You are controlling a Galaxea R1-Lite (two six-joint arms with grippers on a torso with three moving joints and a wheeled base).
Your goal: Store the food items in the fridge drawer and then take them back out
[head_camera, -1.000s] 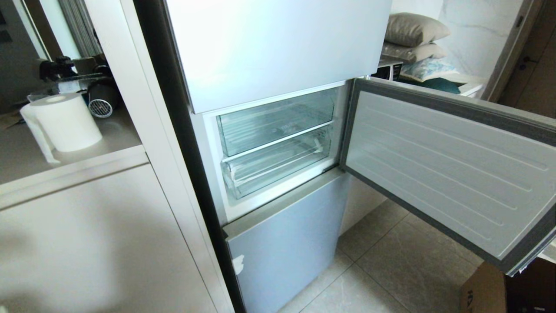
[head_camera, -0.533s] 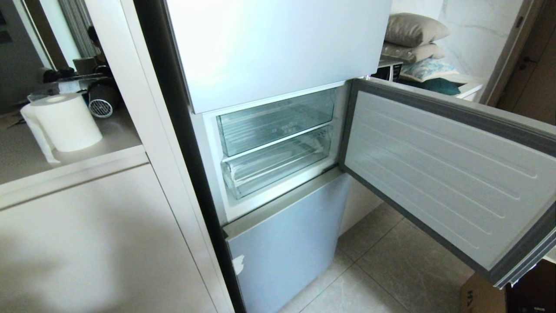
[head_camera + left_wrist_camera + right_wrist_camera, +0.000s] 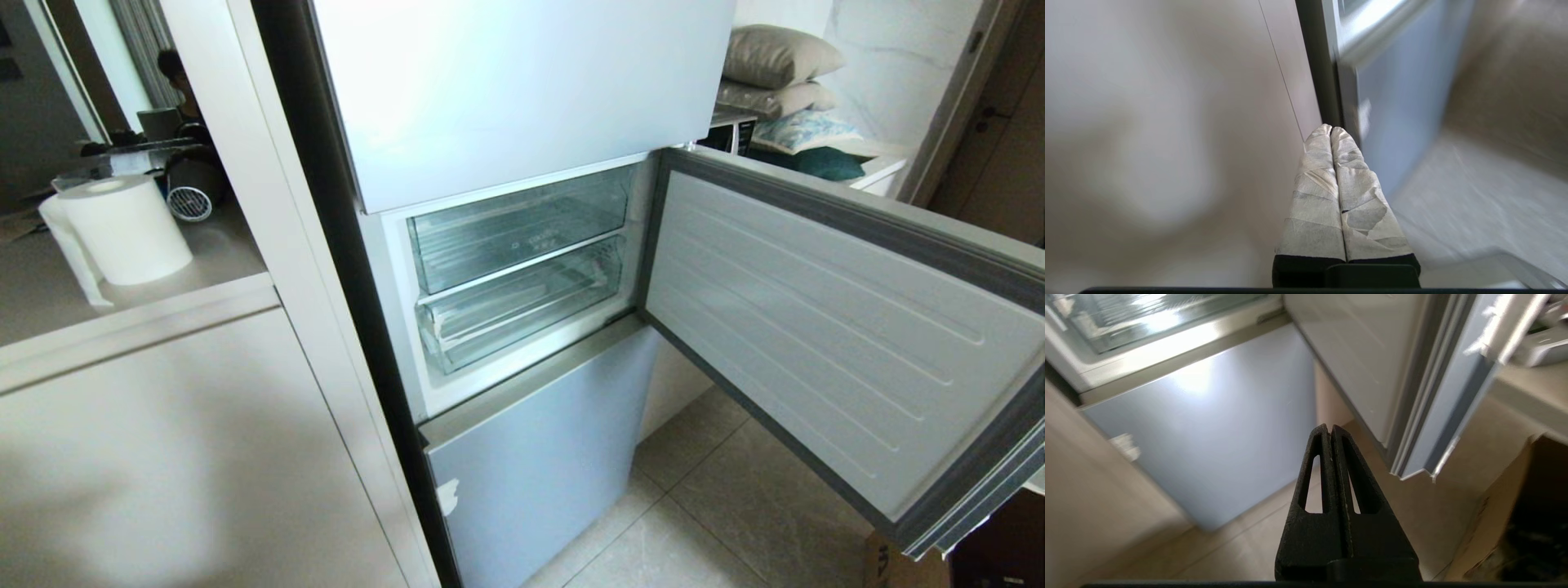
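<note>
Swinging a little toward closed, the door [image 3: 816, 327] is open less than before. Both hands, left hand [image 3: 1331, 132] and right hand [image 3: 1329, 430], are pinched closed, holding nothing. That door could bump the box [image 3: 1506, 522] nearby.

I see the grey fridge door [image 3: 816, 327] swung wide on my right, leaving open floor before the two clear plastic drawers [image 3: 514, 269]; both sit pushed in, their fronts blocking reach inside.

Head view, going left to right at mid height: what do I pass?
Paper towel roll → white cabinet panel → two clear fridge drawers, both pushed in → open fridge door. Neither gripper shows in this view.
</note>
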